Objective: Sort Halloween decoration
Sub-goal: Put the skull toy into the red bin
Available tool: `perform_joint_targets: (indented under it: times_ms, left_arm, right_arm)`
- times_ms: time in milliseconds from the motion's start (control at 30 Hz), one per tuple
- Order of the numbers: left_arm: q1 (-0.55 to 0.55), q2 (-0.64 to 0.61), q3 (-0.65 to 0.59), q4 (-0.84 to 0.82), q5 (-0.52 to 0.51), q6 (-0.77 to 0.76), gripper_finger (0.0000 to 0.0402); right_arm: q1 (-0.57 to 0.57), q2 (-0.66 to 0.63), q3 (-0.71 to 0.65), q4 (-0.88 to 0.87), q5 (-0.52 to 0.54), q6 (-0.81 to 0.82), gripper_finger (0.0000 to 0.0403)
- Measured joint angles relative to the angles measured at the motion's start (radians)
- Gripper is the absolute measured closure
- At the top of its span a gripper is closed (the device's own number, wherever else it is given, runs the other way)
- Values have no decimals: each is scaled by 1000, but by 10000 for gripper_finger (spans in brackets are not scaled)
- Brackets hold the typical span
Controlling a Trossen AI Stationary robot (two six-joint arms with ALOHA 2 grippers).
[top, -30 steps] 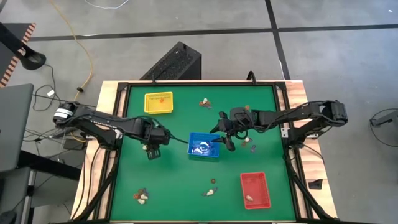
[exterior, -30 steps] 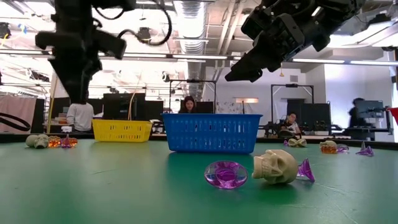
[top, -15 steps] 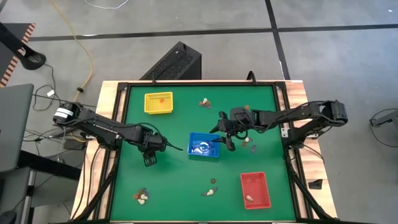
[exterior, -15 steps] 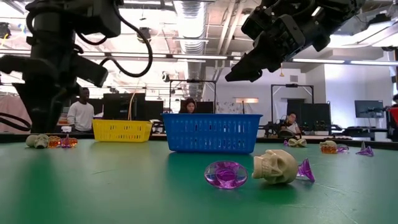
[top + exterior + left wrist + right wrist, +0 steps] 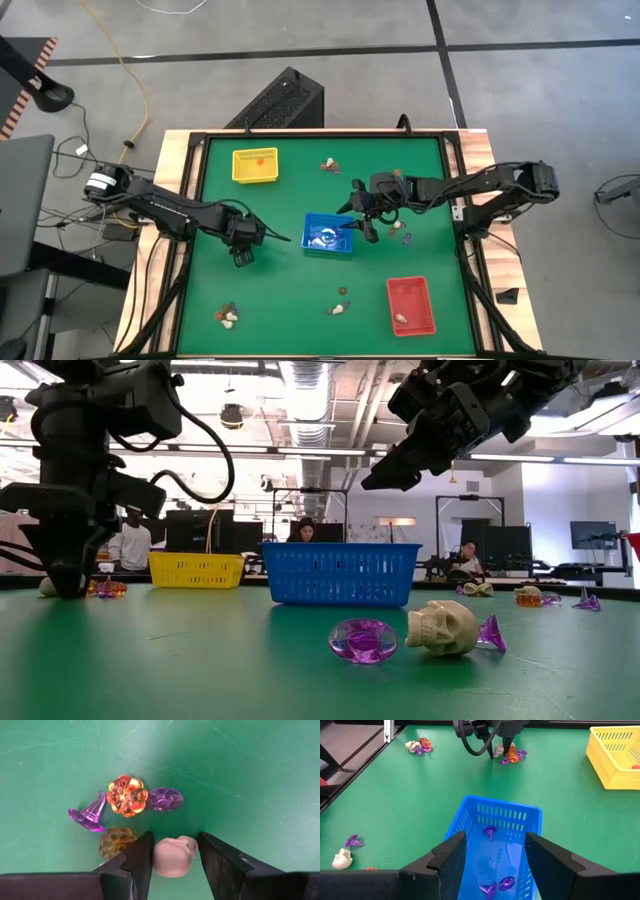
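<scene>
My left gripper (image 5: 172, 851) is open and low over a small pile of trinkets on the green table, left of the blue tray (image 5: 328, 235). Its fingers stand on either side of a cream skull (image 5: 172, 856). Beside the skull lie an orange pumpkin (image 5: 127, 795), a purple disc (image 5: 165, 799), a purple hat (image 5: 89, 814) and an amber trinket (image 5: 116, 841). My right gripper (image 5: 495, 852) is open and empty, above the blue tray's right side (image 5: 358, 215). The tray holds purple trinkets (image 5: 490, 832). My left gripper has one finger (image 5: 142, 855) on each side of the cream skull, coming from above and pointing down. I cannot tell whether the fingers touch it. The skull lies on the table.
A yellow tray (image 5: 255, 165) stands at the far left and a red tray (image 5: 411, 305) holding a cream trinket at the near right. More trinket piles lie at the far middle (image 5: 330, 165), near left (image 5: 228, 315), near middle (image 5: 340, 305) and right of the blue tray (image 5: 402, 233).
My left gripper has come down to the table and gone a little toward its near left, ending over the trinket pile. My right gripper has kept still.
</scene>
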Motion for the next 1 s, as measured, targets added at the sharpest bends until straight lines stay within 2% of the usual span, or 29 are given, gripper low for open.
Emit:
perform_joint_targets:
  times_ms: [300,633,767,900,1000]
  left_arm:
    - [0,2,-1,-2,25,0,259]
    - [0,2,-2,-8,41,1,325]
    - [0,5,17,-21,41,22,323]
    - [-1,7,61,-68,46,65,294]
    - [0,5,96,-74,45,99,294]
  right_arm:
    - [0,0,0,4,0,0,168]
    - [0,0,0,8,0,0,168]
    - [0,0,0,8,0,0,168]
    - [0,0,0,7,0,1,168]
    - [0,0,0,8,0,1,168]
